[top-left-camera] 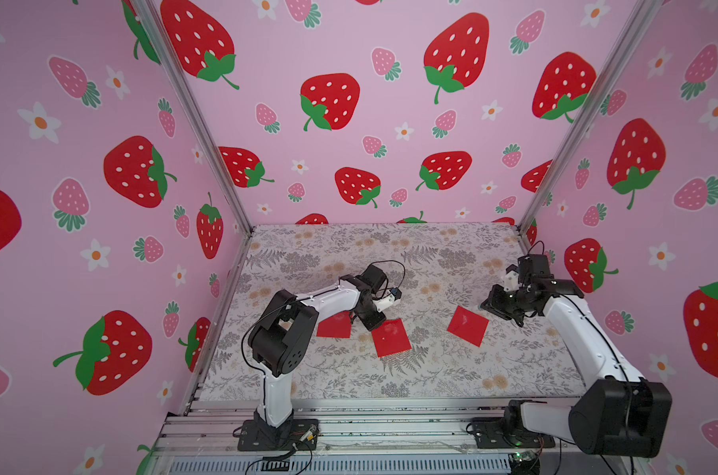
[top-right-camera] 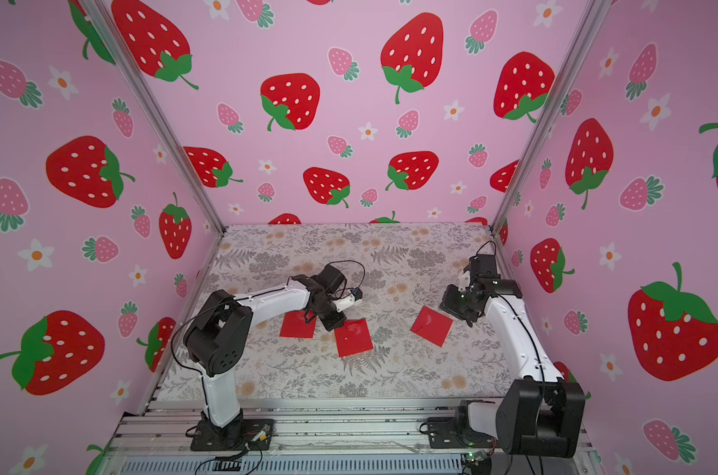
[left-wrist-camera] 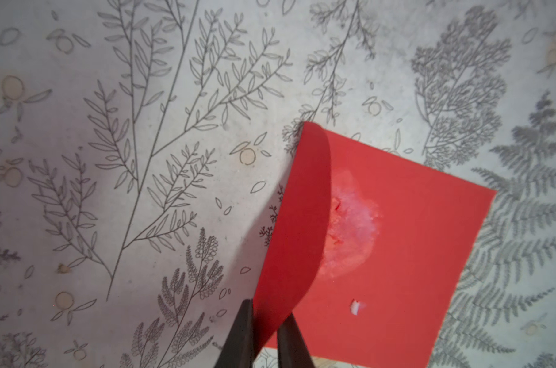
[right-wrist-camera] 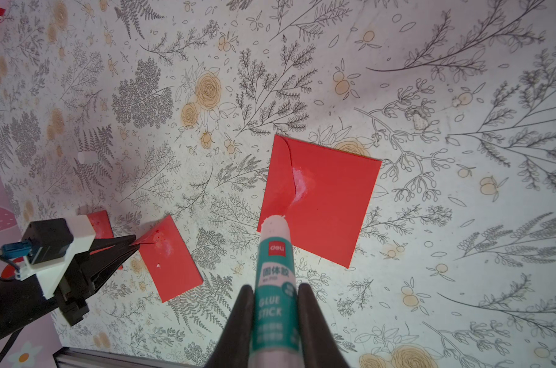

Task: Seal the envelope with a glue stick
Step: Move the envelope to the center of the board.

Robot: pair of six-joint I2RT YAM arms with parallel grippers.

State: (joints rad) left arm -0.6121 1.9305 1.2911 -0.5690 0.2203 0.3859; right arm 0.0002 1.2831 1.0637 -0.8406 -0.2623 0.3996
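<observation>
Left gripper (left-wrist-camera: 269,308): jaws drawn narrow, closing around the curled flap (left-wrist-camera: 299,223) of the middle envelope (top-left-camera: 391,338). The right wrist view shows the fingers nearly meeting at the flap's tip.
Why close on it: lifting the flap off the envelope body bares the whitish glue smear (left-wrist-camera: 353,229) beneath it. This looks like getting a hold for dabbing glue or for folding the flap down.
Right gripper (right-wrist-camera: 276,286): jaws clamped on the teal label band of the glue stick (right-wrist-camera: 273,255), uncapped tip pointing out ahead.
Where the glue stick is: in the right gripper, over the floral table (top-left-camera: 349,255), its tip just beside a corner of the right envelope (right-wrist-camera: 321,204). It is well apart from the middle one.
Why held so: gripped low on the barrel, the tip stays free to rub on paper.
Right envelope: flat, flap down, with a pale smear along the flap edge.
Left envelope (top-left-camera: 334,325): partly hidden under the left arm.
Count: three red envelopes, one glue stick, two arms.
</observation>
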